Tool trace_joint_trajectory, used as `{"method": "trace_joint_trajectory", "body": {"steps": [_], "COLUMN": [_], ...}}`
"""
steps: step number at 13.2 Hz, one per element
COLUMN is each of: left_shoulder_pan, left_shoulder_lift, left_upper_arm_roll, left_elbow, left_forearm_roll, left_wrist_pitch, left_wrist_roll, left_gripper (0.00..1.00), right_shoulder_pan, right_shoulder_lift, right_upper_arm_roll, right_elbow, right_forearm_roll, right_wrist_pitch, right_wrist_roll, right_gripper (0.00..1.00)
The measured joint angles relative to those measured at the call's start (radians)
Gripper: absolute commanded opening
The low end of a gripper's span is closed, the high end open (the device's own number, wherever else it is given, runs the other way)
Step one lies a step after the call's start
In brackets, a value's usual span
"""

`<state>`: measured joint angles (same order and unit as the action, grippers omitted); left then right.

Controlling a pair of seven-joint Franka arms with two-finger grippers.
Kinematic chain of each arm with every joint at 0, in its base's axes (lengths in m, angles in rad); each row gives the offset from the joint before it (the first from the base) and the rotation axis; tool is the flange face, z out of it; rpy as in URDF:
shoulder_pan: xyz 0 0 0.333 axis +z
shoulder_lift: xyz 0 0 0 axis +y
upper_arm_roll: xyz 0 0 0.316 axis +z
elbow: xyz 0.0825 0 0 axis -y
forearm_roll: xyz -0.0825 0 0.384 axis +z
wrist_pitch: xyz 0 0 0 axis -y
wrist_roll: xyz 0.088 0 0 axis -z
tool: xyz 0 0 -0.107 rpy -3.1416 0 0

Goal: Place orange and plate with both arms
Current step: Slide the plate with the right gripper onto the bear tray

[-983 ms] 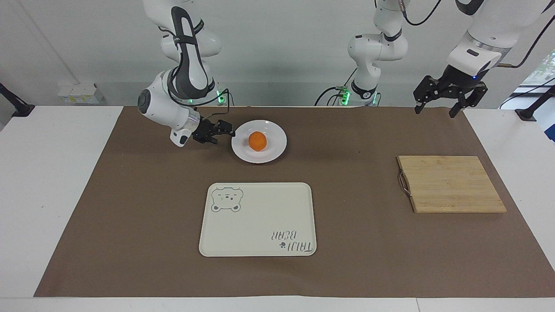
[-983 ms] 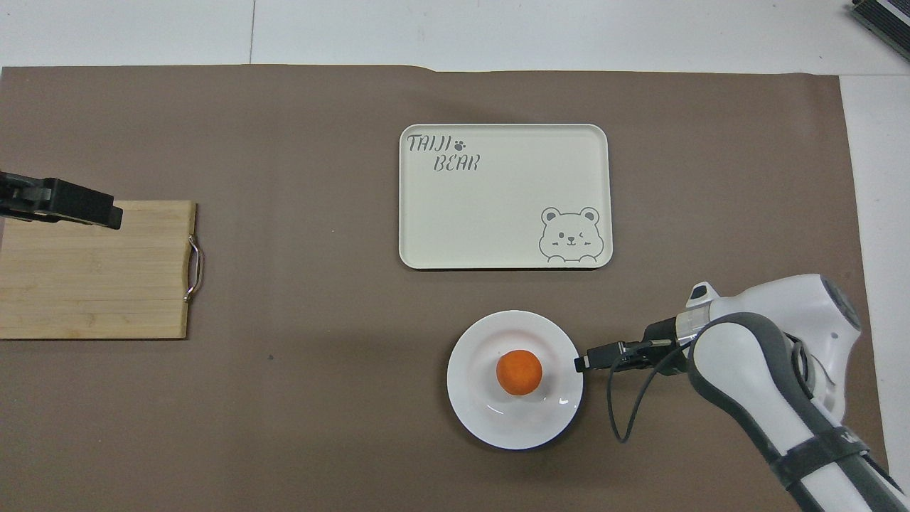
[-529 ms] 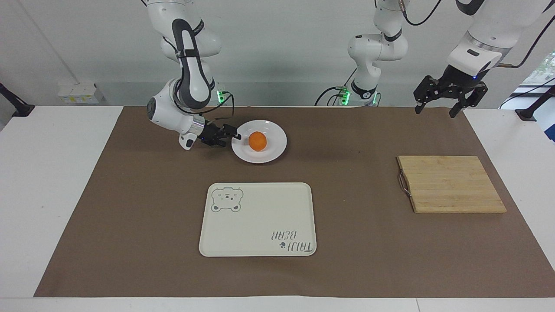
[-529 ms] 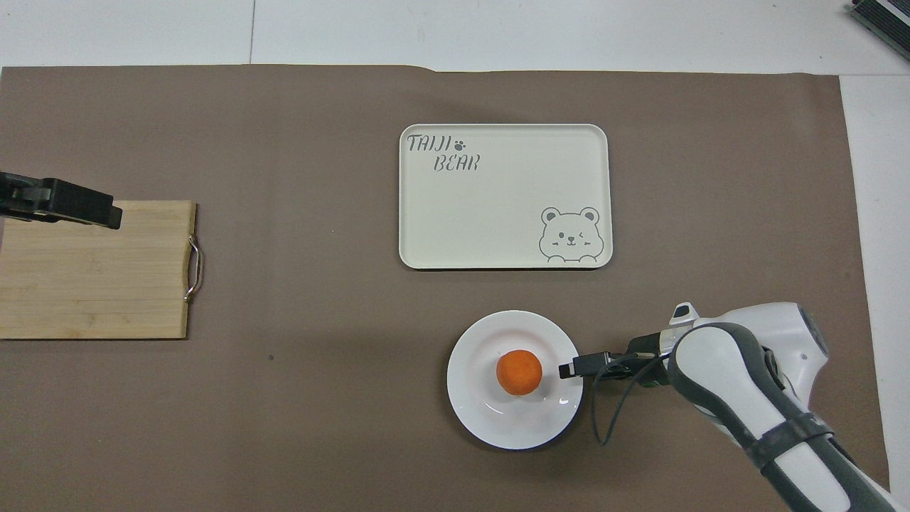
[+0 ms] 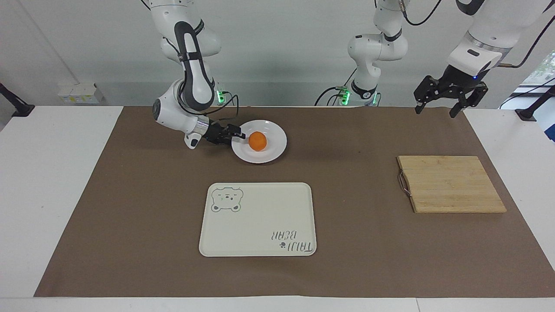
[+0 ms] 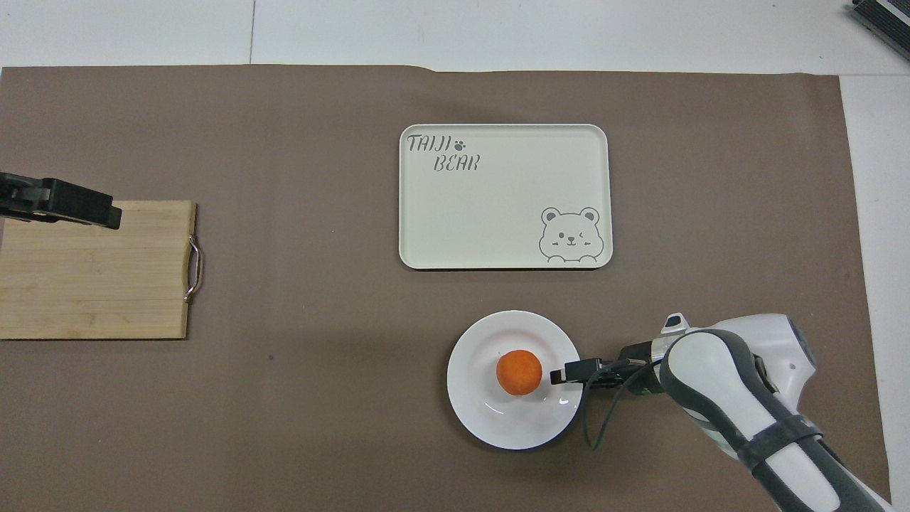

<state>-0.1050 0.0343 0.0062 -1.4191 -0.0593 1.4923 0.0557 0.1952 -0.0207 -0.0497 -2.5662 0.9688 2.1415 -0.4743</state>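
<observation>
Right end effector, fingers spread over the plate rim at three o'clock of the orange; pinching the rim looks next. Left end effector waits, spread.

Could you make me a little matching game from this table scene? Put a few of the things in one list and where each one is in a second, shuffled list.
Things:
1. orange
2. plate
3. tray
4. cutting board

Places:
A. toward the left arm's end of the table
B. on the plate
C. farther from the robots than the plate
D. at the right gripper's tips

Pairs: 1-B, 2-D, 3-C, 4-A
</observation>
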Motion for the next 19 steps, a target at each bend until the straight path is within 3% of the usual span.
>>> {"method": "trace_joint_trajectory", "body": {"steps": [2, 11, 19], "left_shoulder_pan": [0.000, 0.000, 0.000], "left_shoulder_lift": [0.000, 0.000, 0.000], "left_upper_arm_roll": [0.000, 0.000, 0.000], "left_elbow": [0.000, 0.000, 0.000], "left_forearm_roll": [0.000, 0.000, 0.000], "left_wrist_pitch": [0.000, 0.000, 0.000], "left_wrist_roll": [0.000, 0.000, 0.000], "left_gripper": [1.00, 1.00, 1.00], "right_shoulder_pan": [0.000, 0.000, -0.001], "right_shoulder_lift": [0.000, -0.008, 0.027], "right_upper_arm_roll": [0.000, -0.001, -0.001], "right_elbow": [-0.001, 0.003, 0.072], "right_forearm_roll": [0.000, 0.020, 0.144], "right_wrist_pitch": [0.000, -0.015, -0.025], "right_wrist_roll": [0.000, 0.025, -0.137], "right_gripper": [0.00, 0.00, 0.00]}}
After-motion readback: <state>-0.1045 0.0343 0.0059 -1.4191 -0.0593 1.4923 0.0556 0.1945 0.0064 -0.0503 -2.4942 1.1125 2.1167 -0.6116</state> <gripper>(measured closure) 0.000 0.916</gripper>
